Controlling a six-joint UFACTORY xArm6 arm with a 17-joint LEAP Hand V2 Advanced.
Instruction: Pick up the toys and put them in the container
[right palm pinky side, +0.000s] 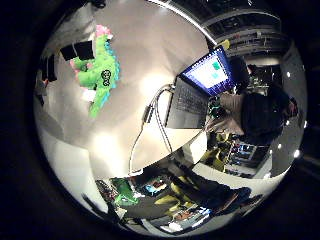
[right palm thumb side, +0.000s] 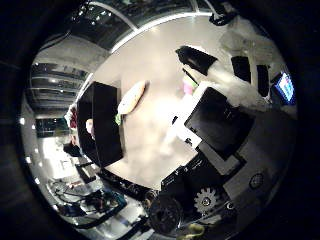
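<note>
Green and pink, the plush toy (right palm pinky side: 100, 70) lies on the white tabletop (right palm pinky side: 135, 45) near one edge, well apart from the open laptop (right palm pinky side: 197, 92) at another edge. It looks soft and light, so it should squash under pressure; the thick green body seems the best place to grip. A dark mark on its body is too small to read. The black container (right palm thumb side: 102, 125) stands at the far edge. The hand (right palm thumb side: 220, 115) holds nothing, though I cannot tell how its fingers are set.

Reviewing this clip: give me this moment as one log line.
hand: above table, holding nothing | green plush toy: on table | black container: on table | laptop: open
</note>
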